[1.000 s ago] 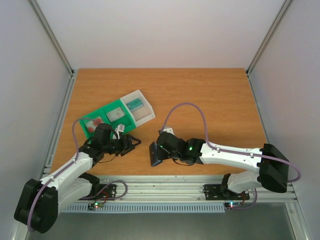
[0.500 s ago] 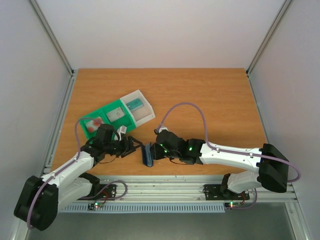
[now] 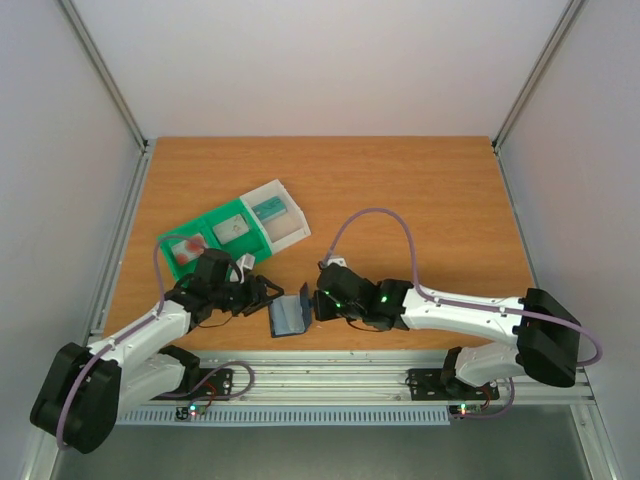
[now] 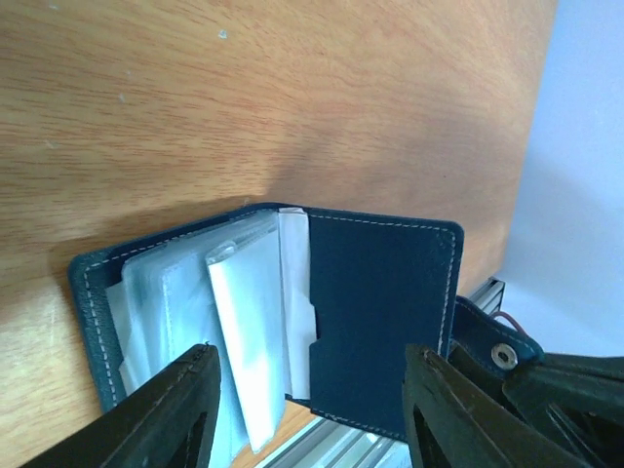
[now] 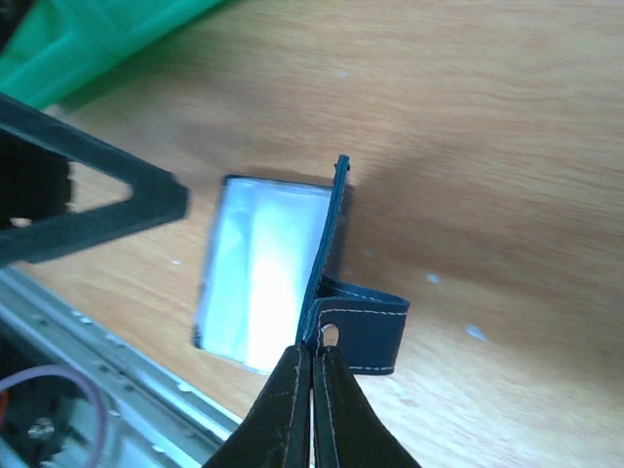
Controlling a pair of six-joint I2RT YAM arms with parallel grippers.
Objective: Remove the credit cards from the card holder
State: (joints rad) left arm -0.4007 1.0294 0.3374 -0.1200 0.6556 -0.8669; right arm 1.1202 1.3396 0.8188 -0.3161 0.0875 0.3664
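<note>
Ideally, with the right pincer (image 5: 312,361) pinching the card holder (image 4: 380,312) open at lower centre, the spread left pincer (image 4: 312,395) should close squarely on one of the credit cards (image 4: 249,341), apparently sleeved.

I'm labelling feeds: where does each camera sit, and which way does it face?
Top external: above and behind the bases, looking down at the table; both arms show.
Left wrist: faces the open card holder; two open fingers frame it.
Right wrist: looks along shut fingers pinching the card holder.
Shared: all show the card holder.
</note>
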